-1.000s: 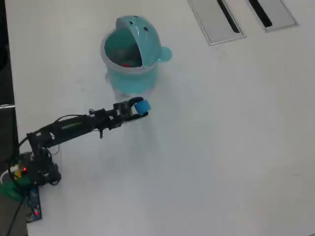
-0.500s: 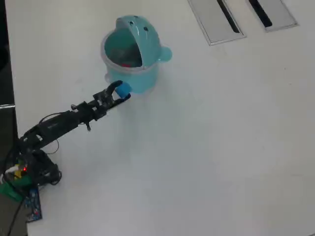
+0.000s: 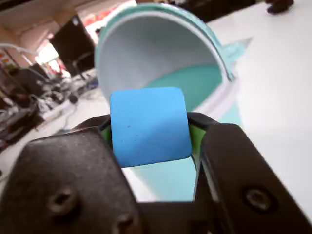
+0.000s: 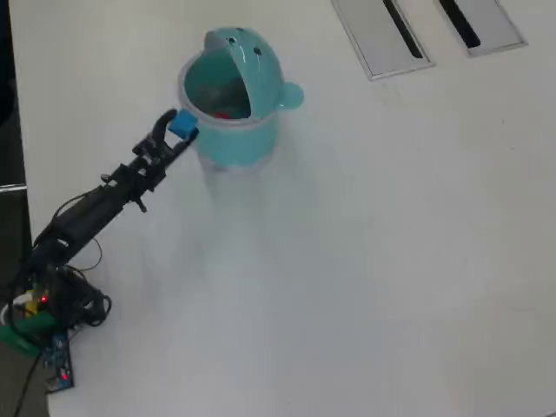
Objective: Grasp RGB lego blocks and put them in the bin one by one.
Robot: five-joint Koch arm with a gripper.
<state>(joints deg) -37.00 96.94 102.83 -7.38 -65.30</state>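
Note:
My gripper (image 3: 148, 131) (image 4: 178, 128) is shut on the blue lego block (image 3: 148, 126) (image 4: 183, 124), whose flat face fills the middle of the wrist view between the two dark jaws. In the overhead view the block hangs at the left rim of the teal bin (image 4: 234, 130), outside its opening. The bin's domed lid (image 4: 248, 61) (image 3: 156, 48) stands flipped up. Inside the bin a red block (image 4: 225, 112) shows. The wrist view looks past the blue block at the bin's rim (image 3: 222, 95) and lid.
Two grey slotted panels (image 4: 382, 35) (image 4: 482, 22) lie in the white table (image 4: 391, 261) at the back right. The arm's base and cables (image 4: 43, 313) sit at the lower left, by the table's left edge.
The arm has swung left and away in the overhead view, carrying the blue block from in front of the bin up to its left rim. The grip has held throughout.

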